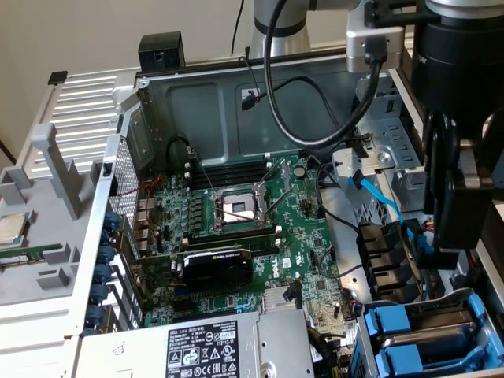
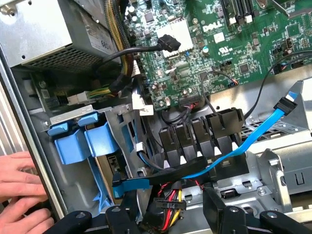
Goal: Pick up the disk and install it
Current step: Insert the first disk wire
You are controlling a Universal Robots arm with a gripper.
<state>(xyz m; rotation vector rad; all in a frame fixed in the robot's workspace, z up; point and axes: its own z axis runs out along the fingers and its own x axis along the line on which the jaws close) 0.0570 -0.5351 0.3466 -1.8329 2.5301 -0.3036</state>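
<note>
1. Here, exterior view: open computer case (image 1: 197, 102) lying flat, motherboard (image 1: 236, 228) exposed, grey power-supply box (image 1: 205, 346) at the near edge.
2. The gripper (image 1: 447, 224) hangs at the exterior view's right, above the black connectors (image 1: 386, 252) and near the drive cage (image 1: 365, 346). It is seen side-on, so the jaw gap cannot be read from this angle.
3. Drive cage, exterior view's lower right corner: two blue frames (image 1: 391, 323) stand on edge, side by side. The grey slab in the farther frame is taken as the disk (image 1: 431, 331). No label faces the camera, so the identification is tentative.
4. Processor chip (image 1: 12, 228) sits on a grey tray (image 1: 47, 260) at the exterior view's left, well apart from the gripper.
5. Wrist view: the gripper (image 2: 168, 212) has its jaws spread wide with nothing clamped. A red-yellow-black wire bundle (image 2: 168, 202) lies beyond the gap, not gripped.
6. Blue frames (image 2: 78, 144) are seated in the drive cage. The disk body cannot be made out here.
7. Blue flat cable (image 2: 253, 141) runs loose across the black connectors (image 2: 195, 136).
8. A person's hands (image 2: 19, 192) rest at the case's side wall, beside the cage.
</note>
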